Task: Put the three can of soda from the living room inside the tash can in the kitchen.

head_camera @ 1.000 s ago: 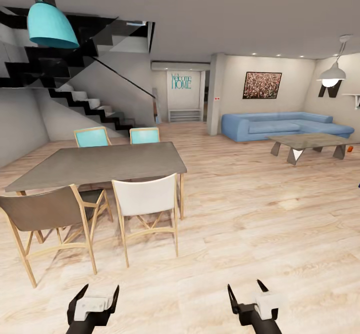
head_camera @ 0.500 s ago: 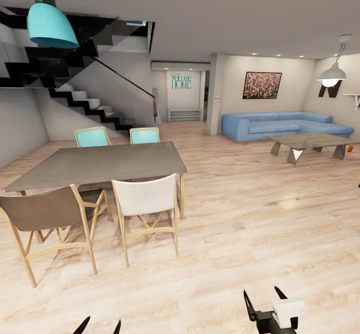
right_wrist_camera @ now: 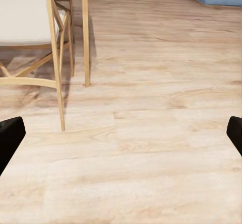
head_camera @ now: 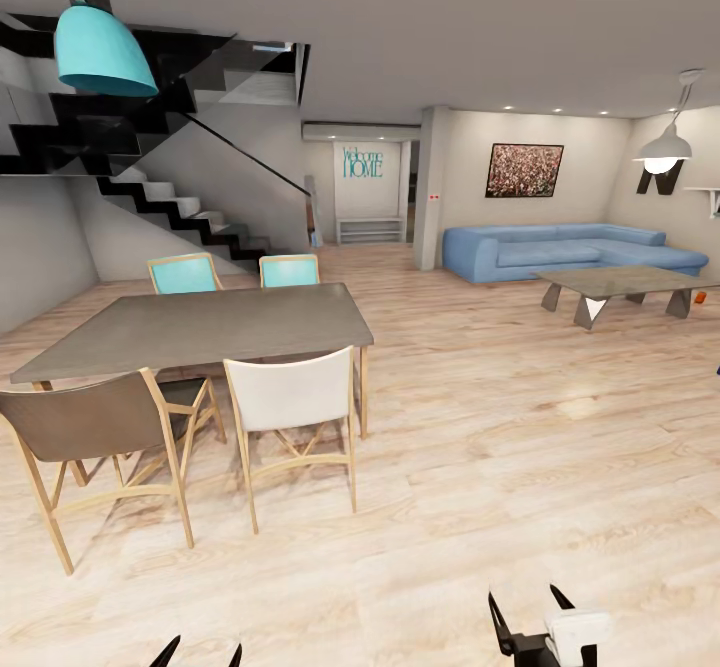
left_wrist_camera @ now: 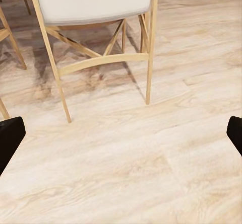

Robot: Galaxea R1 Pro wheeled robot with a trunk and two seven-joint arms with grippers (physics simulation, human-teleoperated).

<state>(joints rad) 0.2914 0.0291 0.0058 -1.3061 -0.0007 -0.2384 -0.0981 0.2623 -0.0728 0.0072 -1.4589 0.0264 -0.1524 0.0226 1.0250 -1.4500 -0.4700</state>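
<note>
Both arms dropped low since a second ago; left gripper point(head_camera: 200, 653) and right gripper point(head_camera: 533, 615) fingers spread, empty. Orange can of soda point(head_camera: 700, 297) on floor by low counter point(head_camera: 620, 282), well apart. Fetching not begun.

Ahead of your grippers runs pale wood plank floor point(head_camera: 500, 447). On it to your left stands the grey dining table point(head_camera: 210, 327) with its chairs; far ahead on your right sit the low grey table point(head_camera: 620, 282) and blue sofa point(head_camera: 560, 247).

Dining table point(head_camera: 200, 327) stands left, chairs point(head_camera: 290, 397) around it — sofa point(head_camera: 560, 250) behind low table point(head_camera: 620, 282), far right.
</note>
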